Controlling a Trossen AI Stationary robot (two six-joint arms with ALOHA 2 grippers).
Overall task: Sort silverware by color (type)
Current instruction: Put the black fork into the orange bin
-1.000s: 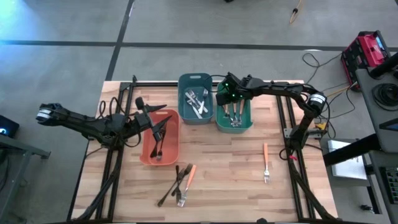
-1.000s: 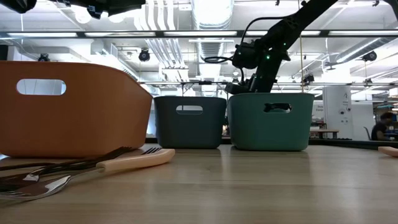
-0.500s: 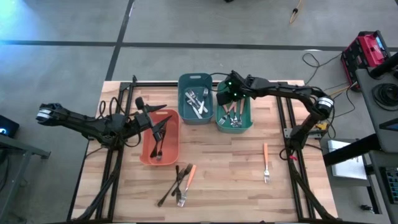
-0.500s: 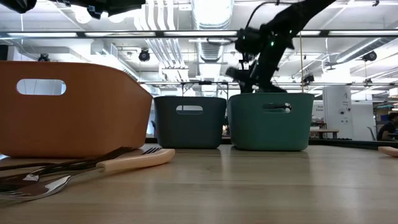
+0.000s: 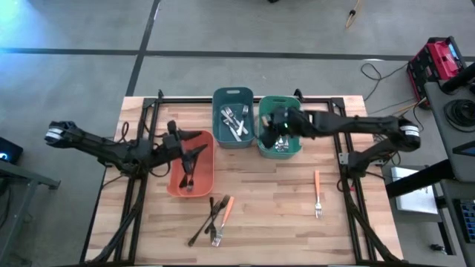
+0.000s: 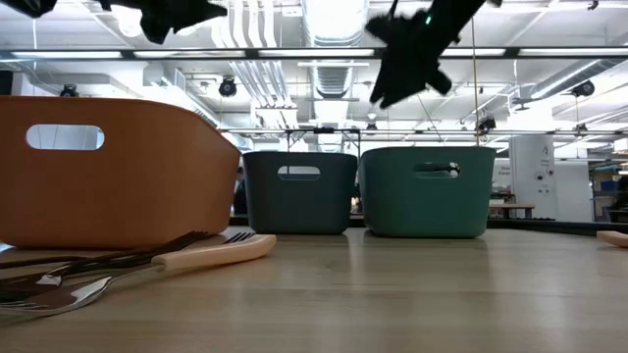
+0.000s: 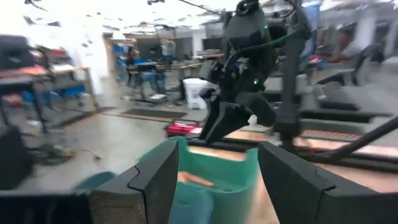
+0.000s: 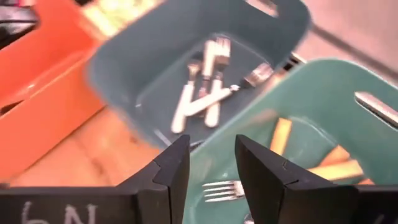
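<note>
The silverware is spread out. Silver pieces point(image 5: 235, 122) lie in the blue bin point(image 5: 220, 119). Orange-handled pieces point(image 8: 280, 134) lie in the green bin point(image 5: 297, 142), and a dark fork point(image 5: 187, 178) lies in the salmon bin point(image 5: 204, 182). A few forks point(image 5: 215, 220) lie crossed on the near table, and one orange-handled fork point(image 5: 317, 193) lies at the right. My right gripper point(image 8: 211, 168) hangs open above the green bin's left side, well clear of its rim point(image 6: 407, 54). My left gripper point(image 7: 217, 174) stands open and level over the salmon bin point(image 5: 189, 152), with nothing between its fingers.
The three bins stand in a row across the table's far half. Black frame rails point(image 5: 141, 178) run along the left and right sides. The wooden top point(image 5: 267, 215) between the fork pile and the lone fork is bare. Room clutter shows beyond the table.
My right gripper has risen from the green bin's rim to well above it and come a little toward the table's near edge, rolling as it went. My left gripper has stayed over the salmon bin and rolled about its own axis.
</note>
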